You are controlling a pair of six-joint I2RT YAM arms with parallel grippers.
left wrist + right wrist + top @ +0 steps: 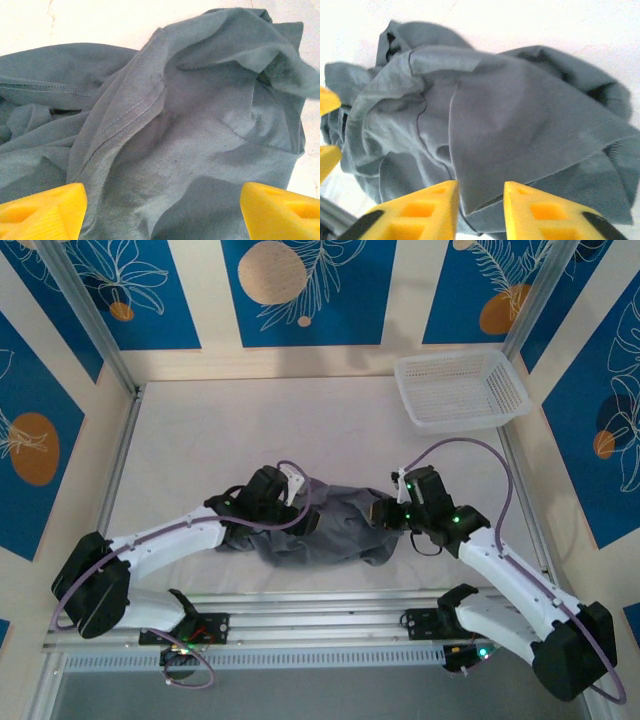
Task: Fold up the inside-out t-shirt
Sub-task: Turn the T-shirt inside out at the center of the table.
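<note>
The pale table (200,430) carries the t-shirt (325,530), which lies bunched in a low heap stretched between the two sets of fingers. It is crumpled with its seams outward and not yet laid flat, so folding proper has probably not begun. The arms seem to be placed at opposite ends so they can spread it. The basket (460,390) sits well beyond the right fingers, apart from the cloth.

The left fingers (45,210) stand wide apart and released. A raised ridge of cloth with its stitched seam (130,115) lies just ahead of them and between them, a stance that suits coming down over a fold to pinch it.

The right fingers (420,210) are parted by a narrower gap, and a hemmed corner (470,195) of the shirt reaches into it. Cloth this thin cannot fill that gap, so I judge them released rather than clamped.
</note>
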